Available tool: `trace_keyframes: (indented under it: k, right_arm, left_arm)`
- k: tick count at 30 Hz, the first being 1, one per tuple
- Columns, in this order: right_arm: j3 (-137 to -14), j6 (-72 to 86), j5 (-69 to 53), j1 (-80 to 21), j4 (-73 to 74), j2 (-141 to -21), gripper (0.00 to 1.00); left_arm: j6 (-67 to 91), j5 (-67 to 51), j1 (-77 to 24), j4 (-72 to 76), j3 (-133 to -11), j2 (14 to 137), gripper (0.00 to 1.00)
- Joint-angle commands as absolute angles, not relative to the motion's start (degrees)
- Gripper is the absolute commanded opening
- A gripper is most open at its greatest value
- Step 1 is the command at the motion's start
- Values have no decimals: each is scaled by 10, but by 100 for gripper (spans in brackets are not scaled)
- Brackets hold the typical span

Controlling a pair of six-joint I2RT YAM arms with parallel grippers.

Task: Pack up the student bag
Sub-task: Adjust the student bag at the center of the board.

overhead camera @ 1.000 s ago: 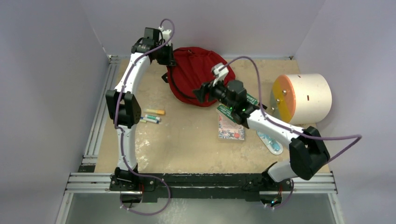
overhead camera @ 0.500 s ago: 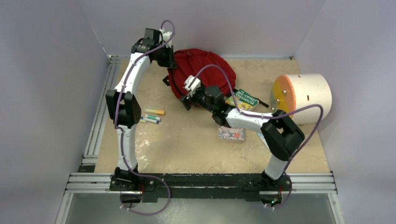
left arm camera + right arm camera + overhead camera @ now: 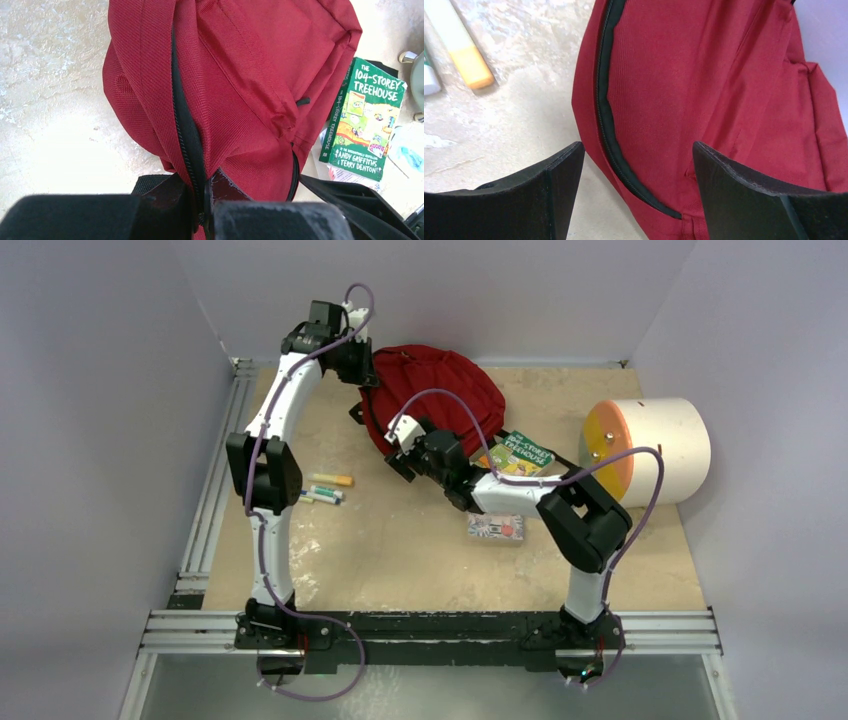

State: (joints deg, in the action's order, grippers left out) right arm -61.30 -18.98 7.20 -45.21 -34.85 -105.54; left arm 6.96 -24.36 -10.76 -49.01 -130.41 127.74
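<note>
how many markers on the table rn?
At least 4, clustered left of the student bag: orange-capped marker farthest, green-capped marker and two others just nearer. More may be hidden.

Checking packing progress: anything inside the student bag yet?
Can't tell. The student bag shows only red outer fabric and its black zipper line; the interior is covered. The green book and markers lie outside it.

my right claw gapes wide at the student bag, its black zipper running between the jaws; an orange-tipped marker lies on the table.
</note>
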Motion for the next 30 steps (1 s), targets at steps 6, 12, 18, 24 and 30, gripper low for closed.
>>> trace_keyframes:
  k: [6, 12, 18, 24, 30]
  right_arm:
    - [-662, -204, 92, -451, -338, -1057, 81]
    - [-688, -50, 72, -451, -321, -1054, 0]
    - [-694, 70, 58, -451, -338, -1044, 0]
    - [-717, 154, 60, -451, -365, -1038, 0]
    - [-755, 215, 44, -451, -333, -1050, 0]
  left_arm:
    - [97, -280, -105, -466, -1332, 1243, 0]
    - [132, -274, -105, -452, -1314, 1210, 31]
    - [206, -240, -105, -375, -1157, 1092, 57]
    - [293, -206, -105, -299, -975, 958, 59]
    - [296, -138, -105, -313, -932, 897, 60]
